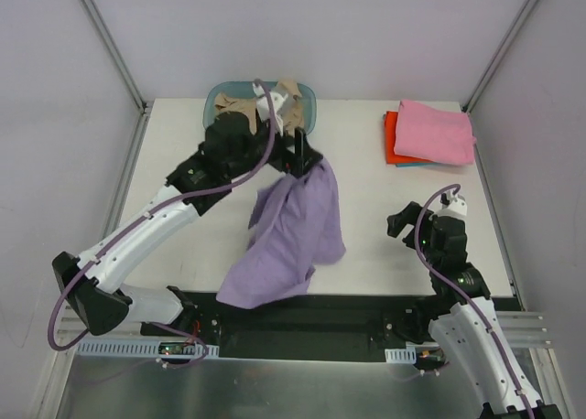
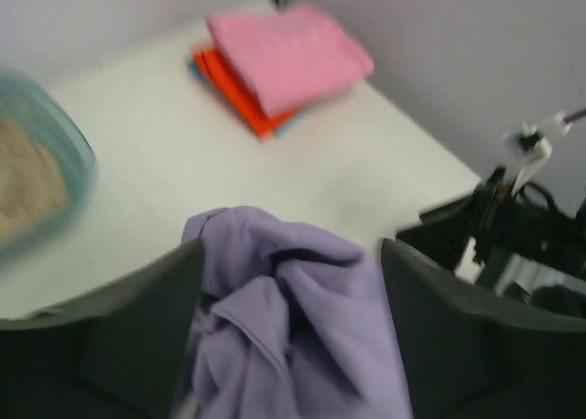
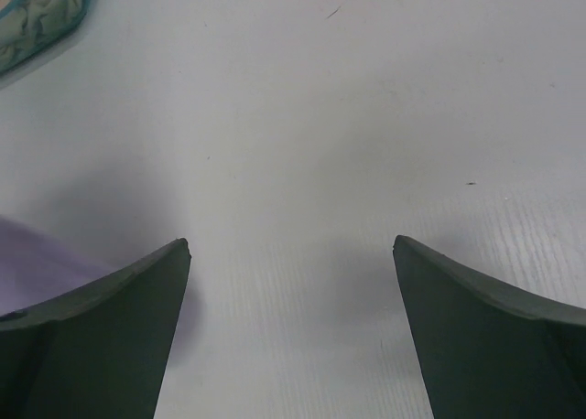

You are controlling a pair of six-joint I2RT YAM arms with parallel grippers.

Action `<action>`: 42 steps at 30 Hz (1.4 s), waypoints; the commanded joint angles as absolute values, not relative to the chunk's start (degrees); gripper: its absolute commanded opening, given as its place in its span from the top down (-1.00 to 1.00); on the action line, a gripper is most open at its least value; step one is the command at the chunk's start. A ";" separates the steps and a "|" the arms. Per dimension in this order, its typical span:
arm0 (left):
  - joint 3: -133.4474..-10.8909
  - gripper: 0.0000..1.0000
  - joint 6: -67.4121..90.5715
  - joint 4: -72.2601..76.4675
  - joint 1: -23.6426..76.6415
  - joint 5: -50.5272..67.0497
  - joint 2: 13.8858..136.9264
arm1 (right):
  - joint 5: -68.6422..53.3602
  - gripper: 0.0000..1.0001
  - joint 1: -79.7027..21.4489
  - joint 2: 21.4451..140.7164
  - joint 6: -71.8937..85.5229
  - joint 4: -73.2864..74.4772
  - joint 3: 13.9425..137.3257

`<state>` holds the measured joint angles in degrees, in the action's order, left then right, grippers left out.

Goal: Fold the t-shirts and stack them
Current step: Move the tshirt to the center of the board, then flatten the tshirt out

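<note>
1. The left pincer (image 2: 290, 250) stands open. Its two dark fingers (image 2: 119, 327) are well apart, and a bunched part of the lavender t-shirt (image 1: 288, 231) sits loosely in the gap between them.
2. From that pincer the lavender t-shirt trails down and back toward the arm bases. Its upper part is raised at the fingers, and its lower part is spread in rumpled folds on the table (image 1: 366, 190), reaching the near edge.
3. Just beyond the left pincer, at the far edge of the table, sits the teal basket (image 1: 308, 94). A crumpled beige t-shirt (image 1: 233, 102) lies inside it, partly hidden by the left arm.
4. Well to the right of the left pincer, near the far right corner, the folded pink t-shirt (image 1: 438, 131) lies on top of the folded orange-red t-shirt (image 1: 392, 145). The orange-red one shows only along its left and near edges.
5. The right pincer (image 3: 291, 242) is open with its fingers spread wide. Nothing is between them, and it is over bare table.
6. The folded stack lies straight ahead of the right pincer and well apart from it. An edge of the lavender t-shirt lies to its left, just beside its left finger in the wrist view.
7. All the shirts are plain, single-coloured cloth.
</note>
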<state>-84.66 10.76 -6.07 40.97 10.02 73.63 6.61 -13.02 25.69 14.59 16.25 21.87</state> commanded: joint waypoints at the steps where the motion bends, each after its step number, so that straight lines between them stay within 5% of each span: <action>1: -71.65 -0.98 18.10 -4.04 42.01 5.30 70.58 | 9.23 -0.94 -13.36 26.27 15.73 17.05 24.17; 11: -48.88 -0.99 31.89 -20.18 41.92 -7.99 57.41 | 5.98 -0.94 -13.54 33.21 14.50 15.82 25.57; 22: -25.69 -0.99 55.71 -37.52 42.01 6.57 41.41 | 1.23 -0.94 -20.47 41.04 10.91 12.92 28.99; 27: -21.27 -0.99 58.45 -39.81 42.10 8.08 40.17 | 3.16 -0.94 -33.70 51.31 3.79 13.54 40.48; 33: -18.20 -0.95 58.62 -40.78 42.19 12.74 39.29 | -1.76 -0.95 -48.92 77.21 -11.06 16.16 64.00; 42: -18.63 -0.40 58.98 -38.59 42.19 7.39 39.46 | -0.35 -0.89 -56.60 114.31 -23.02 26.10 97.10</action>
<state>-18.11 57.65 -38.17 41.95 8.91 39.31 -0.56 -56.05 105.34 -16.53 20.18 88.27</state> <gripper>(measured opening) 0.732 0.948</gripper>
